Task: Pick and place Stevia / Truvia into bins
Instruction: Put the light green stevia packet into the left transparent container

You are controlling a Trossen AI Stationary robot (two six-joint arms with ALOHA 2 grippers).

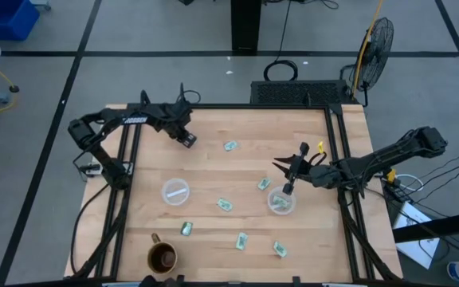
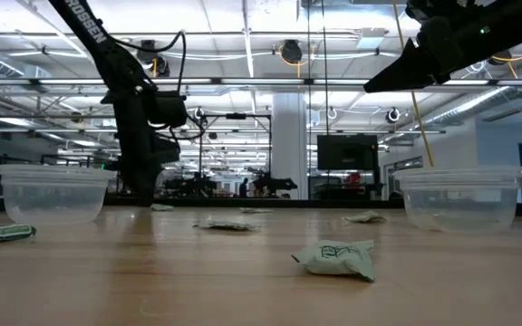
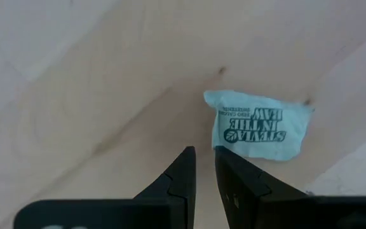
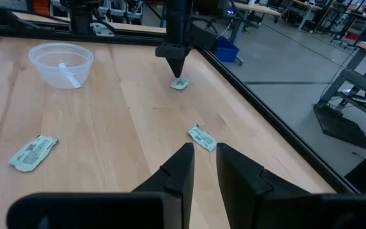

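Several green-and-white Stevia packets lie flat on the wooden table, among them one (image 1: 230,146), one (image 1: 264,183), one (image 1: 225,205) and one (image 1: 241,240). Two clear cups stand upright: the left cup (image 1: 174,192) holds a white stick, and the right cup (image 1: 280,202) holds some green. My left gripper (image 1: 186,138) is part open and points down near the table's far left, its tips just short of a packet (image 3: 259,124), which also shows in the right wrist view (image 4: 180,84). My right gripper (image 1: 288,188) is part open, holding nothing, and hovers over the right cup's far rim.
A brown mug (image 1: 162,257) stands at the near edge, left of centre. Black rails (image 1: 337,159) frame the table's sides. More packets lie near the near edge (image 1: 186,228) (image 1: 280,249). Bare wood lies along the far edge.
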